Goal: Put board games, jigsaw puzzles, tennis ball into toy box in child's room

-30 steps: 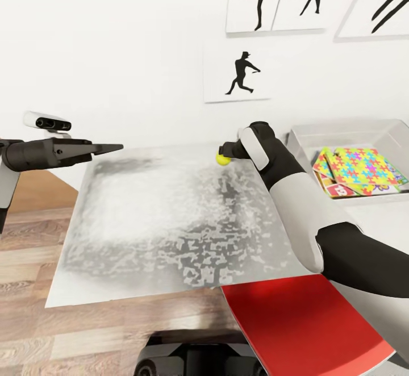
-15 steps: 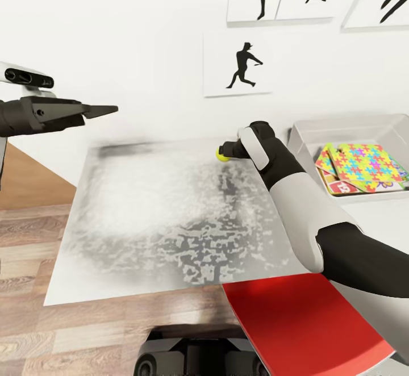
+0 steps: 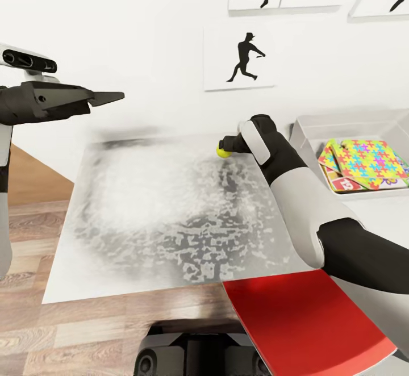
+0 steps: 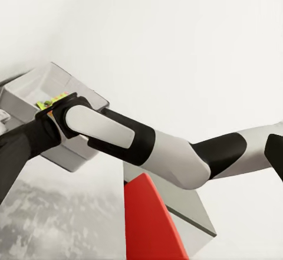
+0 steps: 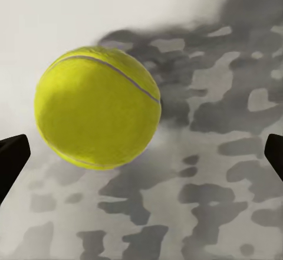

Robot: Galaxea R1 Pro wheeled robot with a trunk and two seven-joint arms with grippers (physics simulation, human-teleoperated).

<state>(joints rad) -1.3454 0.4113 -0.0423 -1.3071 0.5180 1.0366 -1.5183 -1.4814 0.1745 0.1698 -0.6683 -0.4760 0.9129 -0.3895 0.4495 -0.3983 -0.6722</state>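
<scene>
Right now the right gripper (image 3: 226,147) reaches across the mottled grey table (image 3: 142,217) to the tennis ball (image 3: 222,151) near its far edge, and from the wrist the ball (image 5: 97,115) sits on the tabletop between two dark fingertips (image 5: 12,157) spread wide at either side, not touching it. The left gripper (image 3: 105,98) hangs level in the air off the table's left side, its jaws wide open. Further right, the toy box (image 3: 318,123) holds jigsaw puzzles (image 3: 369,163) lying over a board game (image 3: 342,183).
</scene>
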